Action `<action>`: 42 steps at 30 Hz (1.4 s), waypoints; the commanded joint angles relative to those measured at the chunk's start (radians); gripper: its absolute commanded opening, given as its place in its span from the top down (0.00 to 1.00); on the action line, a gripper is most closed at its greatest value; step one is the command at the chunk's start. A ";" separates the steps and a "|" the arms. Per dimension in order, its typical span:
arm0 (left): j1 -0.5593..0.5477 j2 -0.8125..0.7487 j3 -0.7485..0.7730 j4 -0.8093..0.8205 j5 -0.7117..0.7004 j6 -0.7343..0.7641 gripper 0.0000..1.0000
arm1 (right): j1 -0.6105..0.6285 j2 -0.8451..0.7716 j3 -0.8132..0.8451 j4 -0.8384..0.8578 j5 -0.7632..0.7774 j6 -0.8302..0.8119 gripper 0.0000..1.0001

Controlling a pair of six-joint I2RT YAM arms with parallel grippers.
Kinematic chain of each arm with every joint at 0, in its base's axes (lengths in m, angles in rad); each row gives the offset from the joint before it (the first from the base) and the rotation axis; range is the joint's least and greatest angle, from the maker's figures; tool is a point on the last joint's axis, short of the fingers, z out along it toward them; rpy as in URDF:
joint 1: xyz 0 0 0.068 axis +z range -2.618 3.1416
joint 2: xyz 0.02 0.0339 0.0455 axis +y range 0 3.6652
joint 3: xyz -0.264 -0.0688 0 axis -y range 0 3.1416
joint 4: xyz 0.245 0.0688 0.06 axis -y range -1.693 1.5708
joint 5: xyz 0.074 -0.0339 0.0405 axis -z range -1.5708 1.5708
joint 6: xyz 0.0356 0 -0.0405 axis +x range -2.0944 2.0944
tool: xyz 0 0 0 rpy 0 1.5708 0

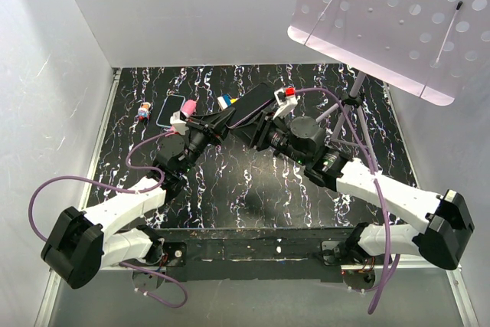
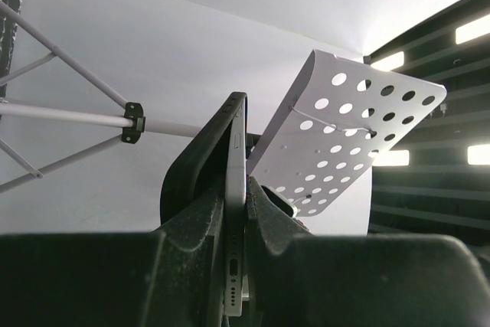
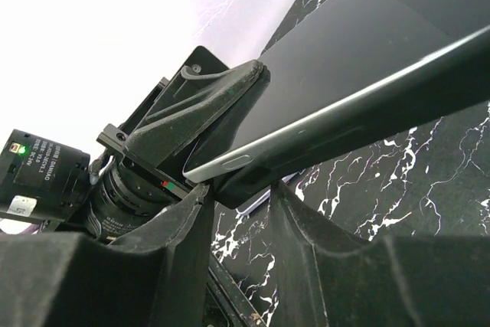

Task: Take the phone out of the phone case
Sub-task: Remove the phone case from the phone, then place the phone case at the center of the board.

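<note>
The phone (image 2: 236,155) is up in the air over the black marbled table (image 1: 230,189), between the two arms, and not resting on anything. The left claw (image 2: 239,197) is pressed together on it, gripping the end with the charging port. Seen from the left wrist, the phone stands edge-on between the two fingers. Its long axis runs straight out from that claw towards the white board with holes (image 2: 348,139).

On one side of the silver edge, the dark case (image 2: 200,160) bows away from the phone near the left claw. It looks partly peeled off there but still seated at the far end.

The right claw (image 3: 239,189) comes in from the other side and meets the phone across its length, near the gripped end. From the right wrist, the dark lower edge under the silver rim sits in the gap between its two fingers. The angle is poor, so I cannot tell whether the fingers are squeezing that edge or only standing either side of it.

Both claws are at the same end, so neither is closer. What matters next is the thin direction: the right claw probably needs the case lip alone, pulled off sideways from the phone's face while the left holds the phone steady.
</note>
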 commanded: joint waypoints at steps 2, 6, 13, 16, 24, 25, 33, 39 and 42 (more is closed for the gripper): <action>-0.006 -0.056 0.035 0.081 0.009 -0.035 1.00 | 0.008 0.030 0.052 0.008 0.153 -0.008 0.60; -0.007 -0.068 0.041 0.072 0.015 -0.035 1.00 | 0.019 0.046 0.066 -0.009 0.227 -0.006 0.63; -0.012 -0.092 0.043 0.054 0.014 -0.038 1.00 | 0.027 0.093 0.122 -0.116 0.463 -0.038 0.99; -0.010 -0.120 0.040 0.034 0.012 -0.029 1.00 | -0.001 0.119 0.152 -0.361 0.607 0.009 0.99; 0.006 -0.211 0.071 -0.164 -0.029 0.190 1.00 | -0.059 0.020 0.037 -0.435 0.395 -0.153 0.99; 0.014 -0.206 0.071 -0.173 -0.032 0.215 1.00 | -0.059 -0.006 0.030 -0.448 0.349 -0.172 0.99; 0.077 -0.007 0.267 -0.275 -0.031 0.575 1.00 | -0.059 -0.219 -0.006 -0.800 -0.038 -0.155 0.99; 0.100 0.327 0.452 -0.141 0.076 0.638 1.00 | -0.061 -0.405 -0.074 -1.006 -0.074 -0.011 0.99; 0.102 0.522 0.538 -0.098 0.090 0.653 1.00 | -0.059 -0.482 -0.088 -1.050 -0.037 0.039 0.99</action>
